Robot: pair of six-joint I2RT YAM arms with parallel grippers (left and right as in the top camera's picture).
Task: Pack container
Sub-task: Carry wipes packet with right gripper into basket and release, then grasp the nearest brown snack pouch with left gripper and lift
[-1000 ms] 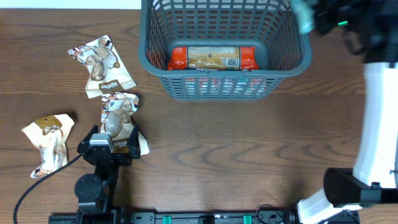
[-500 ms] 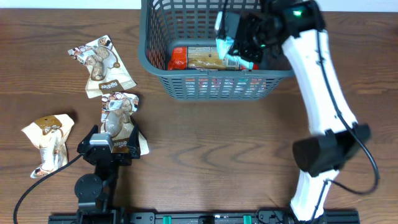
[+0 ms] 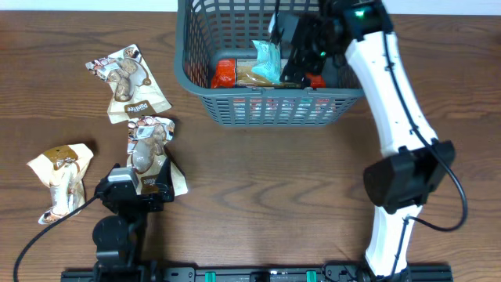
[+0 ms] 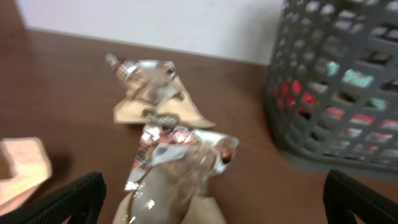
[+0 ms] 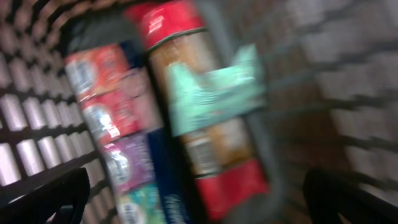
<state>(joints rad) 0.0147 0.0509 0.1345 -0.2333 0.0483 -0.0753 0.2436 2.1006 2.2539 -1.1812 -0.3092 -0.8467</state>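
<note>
Nearest: left tool [image 4: 212, 186], spread wide and empty, poised over crinkled brown-and-white foil snack packet [image 3: 150, 149] on brown wooden counter [image 3: 266, 196], likely for next pickup. At far edge: large grey-blue lattice plastic basket [image 3: 274, 110]; right tool [image 5: 194, 183] inside, wide apart, pale teal packet [image 3: 268, 61] ungripped beneath.
</note>
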